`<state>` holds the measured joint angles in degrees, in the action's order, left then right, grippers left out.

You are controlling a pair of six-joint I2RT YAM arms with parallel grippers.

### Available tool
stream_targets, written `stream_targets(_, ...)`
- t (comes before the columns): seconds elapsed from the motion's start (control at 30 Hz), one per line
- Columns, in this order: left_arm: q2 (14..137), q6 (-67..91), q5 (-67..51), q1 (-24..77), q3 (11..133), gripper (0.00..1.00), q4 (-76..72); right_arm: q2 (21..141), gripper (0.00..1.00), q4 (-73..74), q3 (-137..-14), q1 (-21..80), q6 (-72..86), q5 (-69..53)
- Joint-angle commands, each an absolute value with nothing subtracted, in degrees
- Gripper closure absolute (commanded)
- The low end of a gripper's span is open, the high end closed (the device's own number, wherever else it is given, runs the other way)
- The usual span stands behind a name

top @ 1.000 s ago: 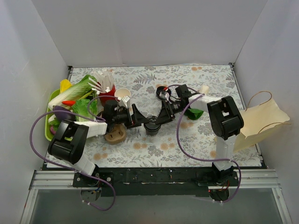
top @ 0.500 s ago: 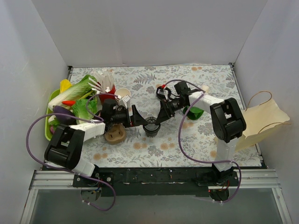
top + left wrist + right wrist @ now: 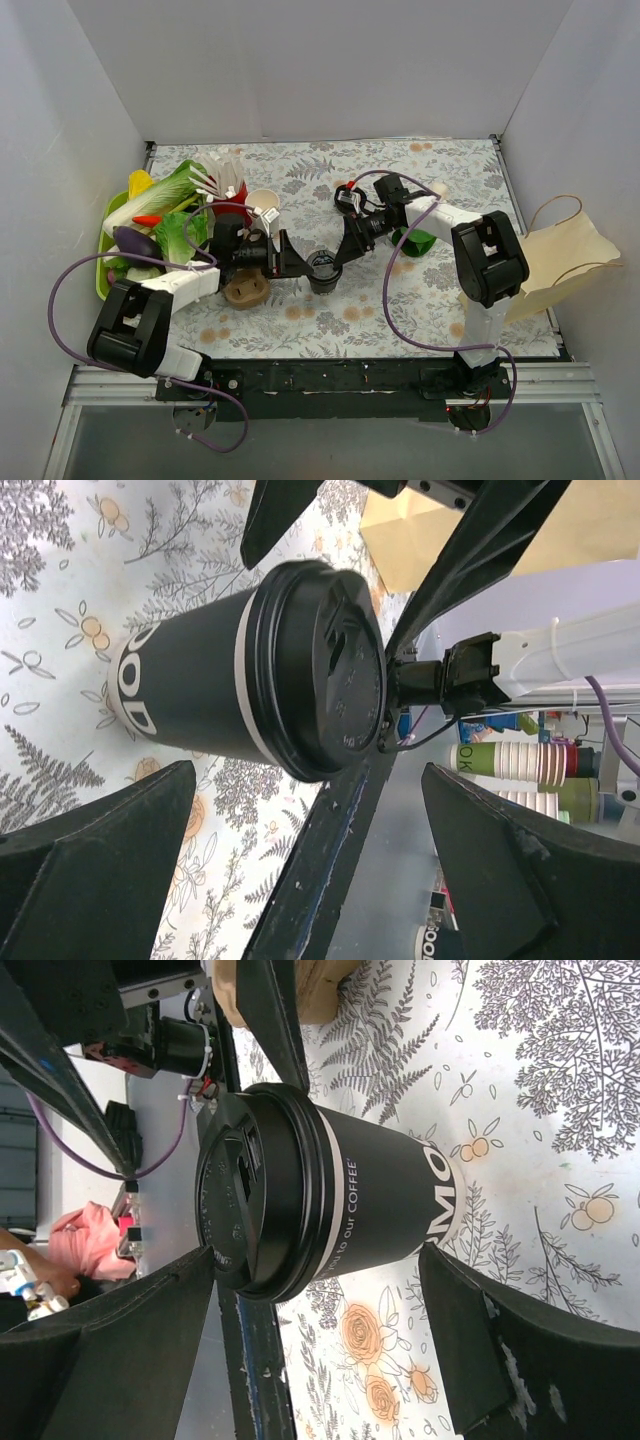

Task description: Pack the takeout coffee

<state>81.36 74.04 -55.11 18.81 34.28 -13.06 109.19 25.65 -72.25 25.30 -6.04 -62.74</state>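
The takeout coffee (image 3: 323, 268) is a dark paper cup with a white band and a round black lid, standing upright mid-table. My left gripper (image 3: 297, 258) comes at it from the left and stands open. My right gripper (image 3: 343, 250) comes from the upper right, also open. In the left wrist view the coffee (image 3: 250, 675) sits just past my open left gripper (image 3: 310, 865), with the right arm's fingers (image 3: 480, 550) behind it. In the right wrist view the coffee (image 3: 340, 1195) stands at the tips of my open right gripper (image 3: 315, 1350), untouched.
A green tray (image 3: 104, 283) of vegetables lies at the left. A red cup (image 3: 230, 207) with white cutlery and a lidless cream cup (image 3: 262, 203) stand behind my left arm. A brown pastry (image 3: 247, 290), a green item (image 3: 415, 242) and a paper bag (image 3: 555, 265) are nearby.
The right gripper's jaws have spread wider around the coffee's far side. The left arm has risen a little, keeping its open gripper beside the cup. The cup has not moved.
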Motion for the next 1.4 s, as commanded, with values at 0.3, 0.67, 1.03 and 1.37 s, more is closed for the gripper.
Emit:
stream_targets(0.3, 79.9, 69.0, -52.6, 18.6, 31.4, 0.02, -10.3, 112.2, 0.11, 19.8, -72.8, 26.3, 1.6, -67.2)
stream_targets(0.67, 83.1, 69.0, -52.3, 20.5, 33.0, 0.02, -12.0, 113.0, 0.13, 18.5, -72.0, 26.5, 2.7, -67.2)
stream_targets(1.03, 86.6, 69.3, -51.5, 21.8, 35.2, 0.02, -12.5, 113.4, 0.14, 17.2, -70.7, 26.5, 3.7, -67.2)
stream_targets(1.37, 91.4, 69.3, -40.4, 21.8, 35.5, 0.02, -5.4, 113.7, 0.15, 17.2, -69.1, 26.5, 4.0, -65.7)
